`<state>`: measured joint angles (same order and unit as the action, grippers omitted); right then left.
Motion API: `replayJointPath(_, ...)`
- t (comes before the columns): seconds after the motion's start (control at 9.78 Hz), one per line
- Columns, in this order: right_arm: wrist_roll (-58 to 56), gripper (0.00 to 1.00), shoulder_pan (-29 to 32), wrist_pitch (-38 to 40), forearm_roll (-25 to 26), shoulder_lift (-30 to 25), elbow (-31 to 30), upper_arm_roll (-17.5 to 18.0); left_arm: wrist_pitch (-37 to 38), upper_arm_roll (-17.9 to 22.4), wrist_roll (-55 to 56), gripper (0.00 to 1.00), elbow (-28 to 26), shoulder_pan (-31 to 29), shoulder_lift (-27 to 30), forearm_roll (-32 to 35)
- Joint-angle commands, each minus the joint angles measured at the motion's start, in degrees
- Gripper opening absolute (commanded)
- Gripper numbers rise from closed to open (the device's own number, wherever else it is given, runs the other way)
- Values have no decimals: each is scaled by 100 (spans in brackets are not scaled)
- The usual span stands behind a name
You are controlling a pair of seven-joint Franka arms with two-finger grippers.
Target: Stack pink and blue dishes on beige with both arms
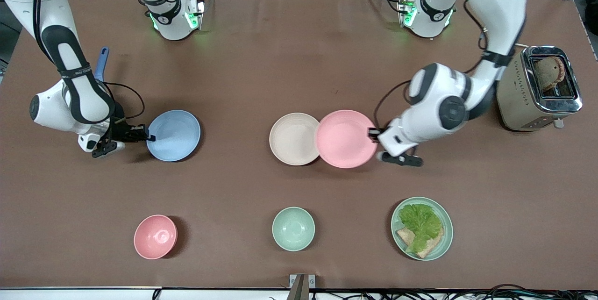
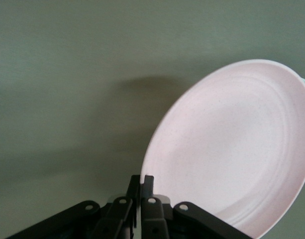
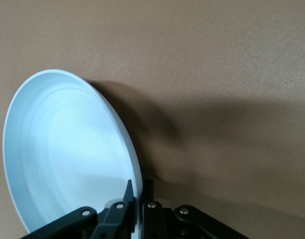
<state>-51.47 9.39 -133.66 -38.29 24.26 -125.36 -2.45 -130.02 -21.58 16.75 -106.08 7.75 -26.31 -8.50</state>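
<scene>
My left gripper (image 1: 373, 134) is shut on the rim of the pink plate (image 1: 346, 139). The plate is tilted, and its free edge overlaps the rim of the beige plate (image 1: 292, 139) lying flat mid-table. In the left wrist view both fingers pinch the pink plate (image 2: 237, 144) at its edge, at the left gripper (image 2: 141, 181). Toward the right arm's end of the table, my right gripper (image 1: 149, 137) is shut on the rim of the blue plate (image 1: 175, 135). The right wrist view shows the blue plate (image 3: 67, 154) tipped up off the table, held by the right gripper (image 3: 138, 191).
A chrome toaster (image 1: 511, 99) with bread in it stands at the left arm's end. Nearer the front camera are a small pink bowl (image 1: 155, 236), a pale green bowl (image 1: 293, 228) and a green plate (image 1: 447, 218) with lettuce and bread. A blue handle (image 1: 102, 64) shows beside the right arm.
</scene>
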Motion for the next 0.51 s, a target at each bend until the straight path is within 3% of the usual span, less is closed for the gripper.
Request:
replayJointPath(0.0,285,0,-42,869,-74,-149,474,-367,-426,84,659,1,166,558,-531,76)
replayJointPath(0.1,565,0,-60,1851,-4,-167,1087,-623,-549,84,819,1,263,665,-724,163)
replayJointPath(0.2,1124,0,-103,2740,397,-167,1780,-834,-646,84,1021,1,307,701,-830,216)
replayJointPath(0.31,1844,0,-104,3462,793,-159,2466,-854,-717,84,1205,1,429,875,-962,217)
replayJointPath(0.41,2294,0,-173,3931,840,-159,2908,-854,-718,93,1251,1,648,973,-1137,313)
